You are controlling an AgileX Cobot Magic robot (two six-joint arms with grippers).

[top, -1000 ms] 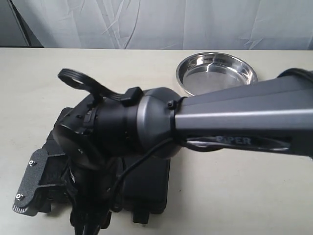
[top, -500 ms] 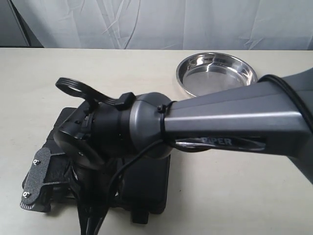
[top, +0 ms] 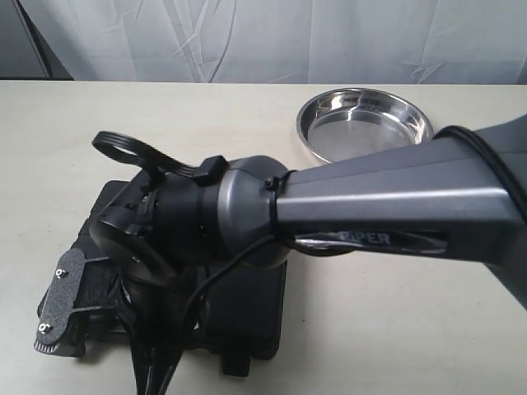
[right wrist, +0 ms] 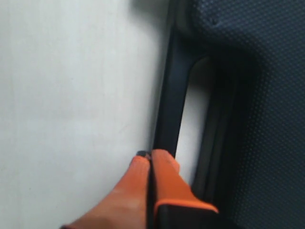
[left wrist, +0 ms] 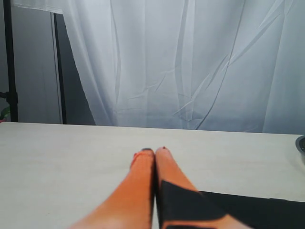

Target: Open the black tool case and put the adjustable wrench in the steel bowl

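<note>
The black tool case (top: 251,317) lies closed on the table, mostly covered by my right arm, which reaches across it from the right. In the right wrist view the case (right wrist: 267,119) shows its cut-out handle bar (right wrist: 172,95). My right gripper (right wrist: 150,154) is shut, its orange tips touching the outer side of that bar with nothing between them. The steel bowl (top: 365,123) stands empty at the back right. My left gripper (left wrist: 155,151) is shut and empty above bare table. The adjustable wrench is out of view.
A white curtain (top: 272,37) hangs behind the table. The bowl's rim (left wrist: 302,143) just shows at the edge of the left wrist view. A black cable (top: 198,296) hangs from the right wrist over the case.
Over the last second my right wrist has shifted slightly down over the case. In the last half second it has barely moved.
</note>
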